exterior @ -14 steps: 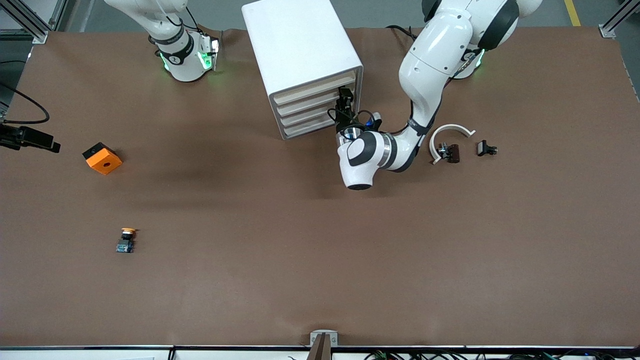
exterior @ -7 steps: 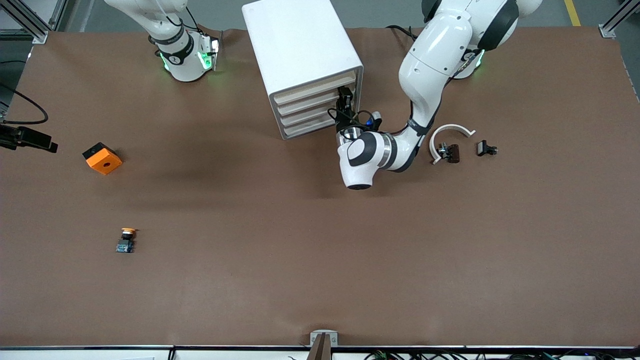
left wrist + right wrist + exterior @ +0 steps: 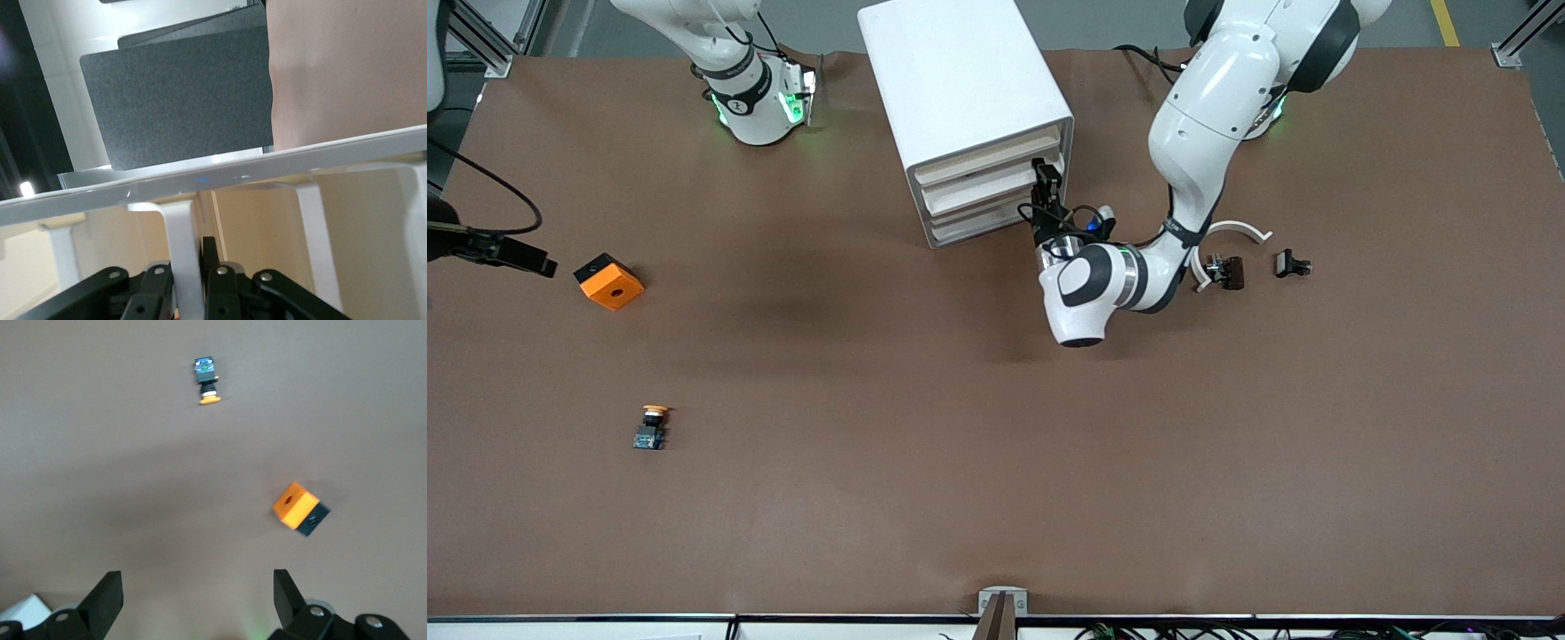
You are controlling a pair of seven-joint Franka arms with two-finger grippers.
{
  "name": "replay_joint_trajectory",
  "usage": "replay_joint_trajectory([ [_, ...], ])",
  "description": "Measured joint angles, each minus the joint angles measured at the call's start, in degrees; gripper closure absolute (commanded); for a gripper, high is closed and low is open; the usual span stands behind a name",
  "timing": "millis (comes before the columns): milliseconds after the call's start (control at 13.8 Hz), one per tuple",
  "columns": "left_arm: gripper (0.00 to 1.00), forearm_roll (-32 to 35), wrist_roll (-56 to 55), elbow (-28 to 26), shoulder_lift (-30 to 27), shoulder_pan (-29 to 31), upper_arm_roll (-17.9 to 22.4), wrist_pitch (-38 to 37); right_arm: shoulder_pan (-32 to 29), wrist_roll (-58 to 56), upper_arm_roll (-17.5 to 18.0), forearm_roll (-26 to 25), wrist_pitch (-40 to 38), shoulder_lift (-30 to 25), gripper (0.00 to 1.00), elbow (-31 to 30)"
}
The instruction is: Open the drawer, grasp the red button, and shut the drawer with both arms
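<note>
No words, brand names, numbers or signs can be read on anything here. The one mark in sight is a small dark symbol on the black band of the right white jointed robot arm's base [image 3: 737, 104], between its green lights, and it is too small to make out as a letter or a figure.

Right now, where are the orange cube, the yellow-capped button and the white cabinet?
orange cube [image 3: 609, 282], front view, its orange top face.
yellow-capped button [image 3: 651, 427], front view, its body's middle.
white cabinet [image 3: 951, 67], front view, its flat top.
</note>
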Motion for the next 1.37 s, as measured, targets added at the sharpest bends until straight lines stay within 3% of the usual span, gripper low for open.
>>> replay_joint_trajectory([
  [289, 0.89, 0.0, 0.0, 0.4, 0.0, 2.8, 0.1, 0.1, 6.5, 14.8, 0.4, 4.2, -0.2, -0.6, 0.00, 0.4],
  [939, 0.87, 0.0, 0.2, 2.5, 0.2, 8.0, 0.5, 0.9, 30.6, 55.2, 0.7, 4.5, 4.2, -0.7, 0.00, 0.4],
  [1373, 0.86, -0.1, 0.3, 3.7, 0.3, 10.9, 0.9, 1.5, 43.6, 73.2, 0.7, 4.5, 12.2, 3.3, 0.00, -0.3],
])
